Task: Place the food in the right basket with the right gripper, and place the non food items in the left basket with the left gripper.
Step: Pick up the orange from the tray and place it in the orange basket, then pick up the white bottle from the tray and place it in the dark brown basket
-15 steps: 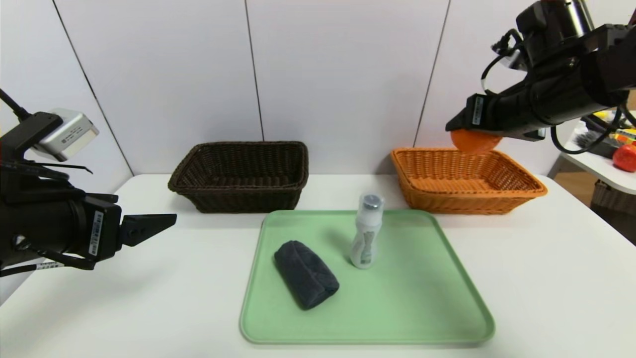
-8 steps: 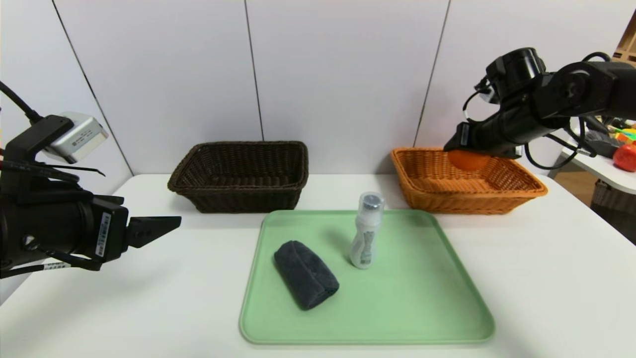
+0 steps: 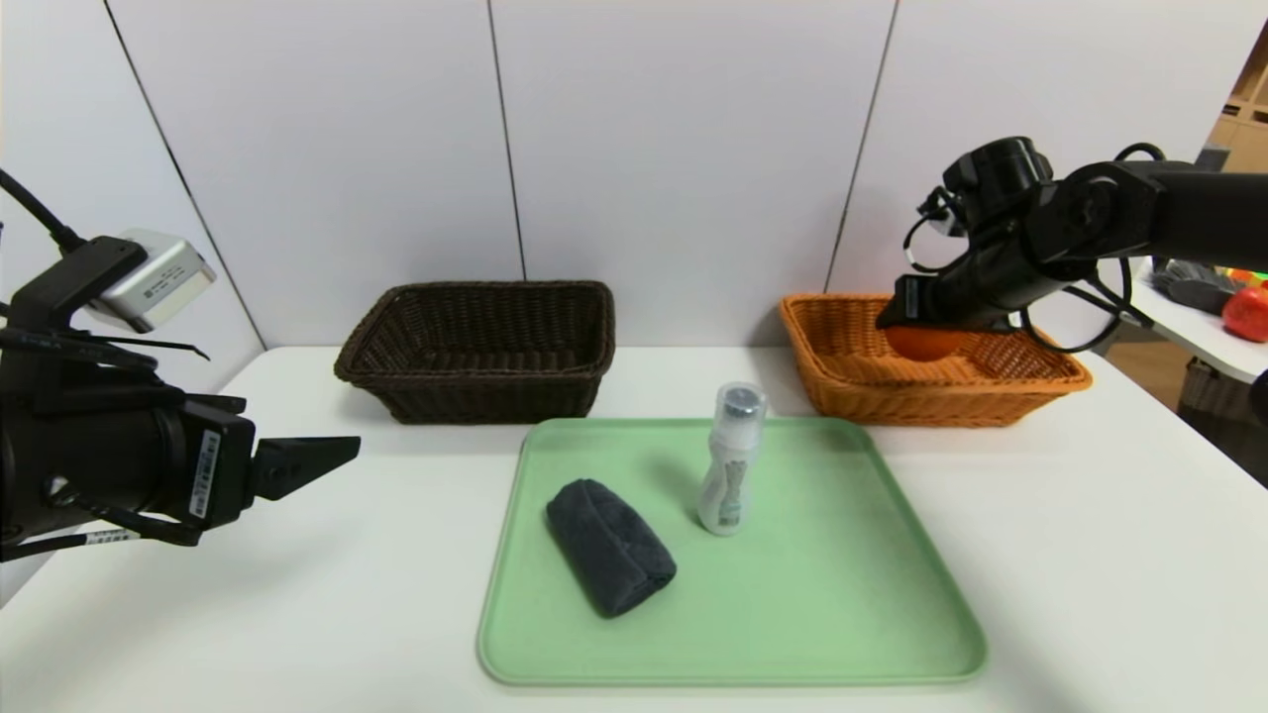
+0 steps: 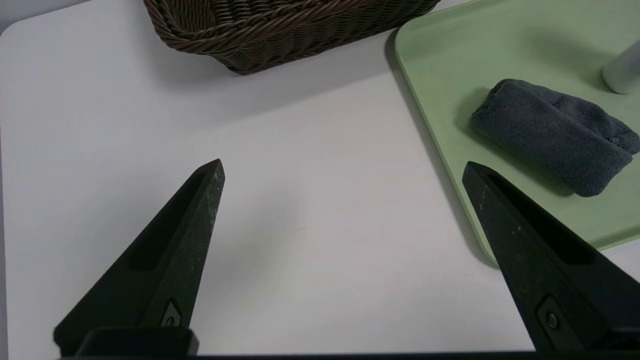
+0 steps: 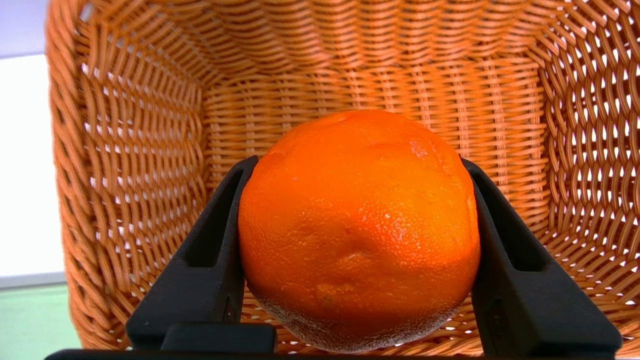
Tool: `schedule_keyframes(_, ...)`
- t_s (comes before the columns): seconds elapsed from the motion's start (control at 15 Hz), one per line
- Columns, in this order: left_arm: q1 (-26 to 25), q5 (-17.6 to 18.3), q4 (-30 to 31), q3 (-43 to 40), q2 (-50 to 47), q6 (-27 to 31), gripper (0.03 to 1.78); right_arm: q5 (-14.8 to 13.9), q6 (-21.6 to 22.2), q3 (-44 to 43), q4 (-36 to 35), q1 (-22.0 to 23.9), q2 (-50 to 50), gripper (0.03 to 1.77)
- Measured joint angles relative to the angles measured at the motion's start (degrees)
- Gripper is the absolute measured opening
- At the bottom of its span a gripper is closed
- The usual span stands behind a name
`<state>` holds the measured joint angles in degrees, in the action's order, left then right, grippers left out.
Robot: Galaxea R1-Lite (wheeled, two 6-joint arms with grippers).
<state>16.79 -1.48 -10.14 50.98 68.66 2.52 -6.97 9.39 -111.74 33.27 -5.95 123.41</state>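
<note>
Our right claw [image 5: 359, 160] grips the orange [image 5: 357, 225] within the light basket [image 5: 80, 200]; our left claw [image 4: 342, 161], open, hovers above the desk [image 4: 300, 280].

two wicker baskets [image 3: 475, 396], one orange fruit [image 3: 923, 343], one red apple [image 3: 1246, 314], one bottle [image 3: 731, 460], one rolled cloth [image 3: 610, 548], one green tray [image 3: 822, 614].

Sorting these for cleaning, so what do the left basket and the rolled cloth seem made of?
The left basket looks like dark brown wicker, slightly glossy, perhaps synthetic: strands interweave. The rolled cloth seems matte terry fabric, judging by its fuzzy surface.
</note>
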Motion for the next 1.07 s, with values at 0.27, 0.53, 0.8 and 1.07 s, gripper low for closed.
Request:
schedule_keyframes(0.27,0.0,-0.12,-0.13,-0.16,-0.39,0.04,1.69,0.09,0.2,0.0,-0.23,0.09,0.18,1.4)
schedule_keyframes(0.53,0.0,-0.23,-0.09,-0.43,-0.72,0.0,1.69,0.17,0.21,0.02,-0.06,0.09,-0.17,1.52)
schedule_keyframes(0.8,0.02,-0.3,-0.09,-0.49,-0.99,0.0,1.69,0.12,0.23,0.02,0.05,-0.16,-2.02,1.6)
schedule_keyframes(1.07,0.0,-0.34,0.0,-0.02,-1.18,0.09,1.69,-0.02,0.06,0.28,0.46,-0.94,-7.01,1.64)
